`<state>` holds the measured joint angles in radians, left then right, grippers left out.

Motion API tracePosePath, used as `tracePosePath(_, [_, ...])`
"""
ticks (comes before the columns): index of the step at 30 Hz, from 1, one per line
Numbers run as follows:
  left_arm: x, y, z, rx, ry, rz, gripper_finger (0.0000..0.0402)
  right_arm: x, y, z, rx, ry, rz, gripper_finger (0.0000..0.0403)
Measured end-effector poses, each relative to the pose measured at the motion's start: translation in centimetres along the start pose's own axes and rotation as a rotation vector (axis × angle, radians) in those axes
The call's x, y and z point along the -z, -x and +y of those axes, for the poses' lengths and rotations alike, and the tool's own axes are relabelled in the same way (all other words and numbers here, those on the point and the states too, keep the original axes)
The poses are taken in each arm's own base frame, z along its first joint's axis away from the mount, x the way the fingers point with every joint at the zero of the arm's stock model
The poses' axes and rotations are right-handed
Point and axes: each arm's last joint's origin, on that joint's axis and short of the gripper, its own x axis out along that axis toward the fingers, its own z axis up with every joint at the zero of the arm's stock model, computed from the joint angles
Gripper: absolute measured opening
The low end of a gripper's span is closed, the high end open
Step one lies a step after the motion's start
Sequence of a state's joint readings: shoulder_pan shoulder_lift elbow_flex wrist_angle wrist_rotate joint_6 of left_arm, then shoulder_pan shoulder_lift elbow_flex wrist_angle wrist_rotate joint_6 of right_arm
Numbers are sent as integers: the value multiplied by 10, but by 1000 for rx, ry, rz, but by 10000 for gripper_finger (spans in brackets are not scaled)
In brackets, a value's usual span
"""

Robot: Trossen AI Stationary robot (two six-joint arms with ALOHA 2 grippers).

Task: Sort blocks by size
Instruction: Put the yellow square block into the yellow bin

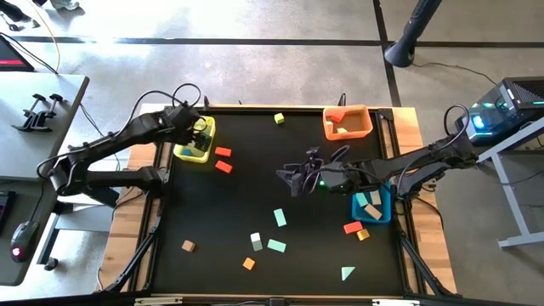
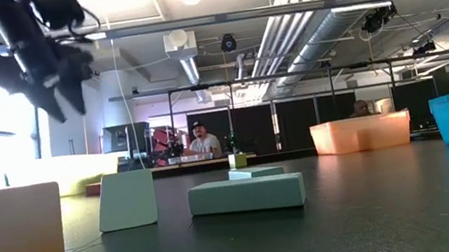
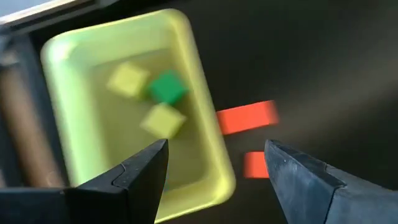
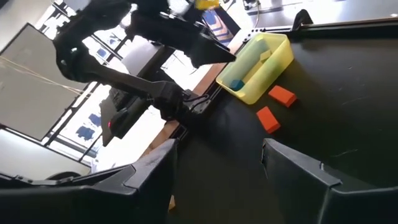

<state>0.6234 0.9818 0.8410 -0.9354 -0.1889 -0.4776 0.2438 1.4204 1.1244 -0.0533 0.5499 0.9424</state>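
My left gripper hangs open above the yellow bin at the table's far left, its fingers pointing steeply down, with nothing between them. Two yellow blocks and a green block lie on the bin's floor. Two red blocks rest on the mat just right of the bin. My right gripper stands open over the middle of the table, pointing left, and holds nothing. Mint blocks, a tan block and an orange block lie near the front.
An orange bin with blocks stands at the far right, and a blue bin with blocks at the right edge. A red block and an orange one lie beside it. A small yellow block sits at the far edge.
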Motion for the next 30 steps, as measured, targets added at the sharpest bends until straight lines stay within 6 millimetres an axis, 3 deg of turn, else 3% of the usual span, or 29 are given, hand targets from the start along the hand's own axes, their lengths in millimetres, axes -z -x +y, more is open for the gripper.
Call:
tracePosePath(7, [-1,25,-27,277,-60,-203,252,-4,-3,-6,34,8,-1,231])
tracePosePath(16, [-4,36,-65,434,-220,-403,251,-20,-8,-4,-21,24,-90,231])
tracePosePath(23, [-8,19,-89,445,-288,-411,251,-33,-15,-12,2,1,-129,231])
tracePosePath(30, [-8,-11,-107,449,-267,-304,251,-66,-36,-61,114,-34,-2,231])
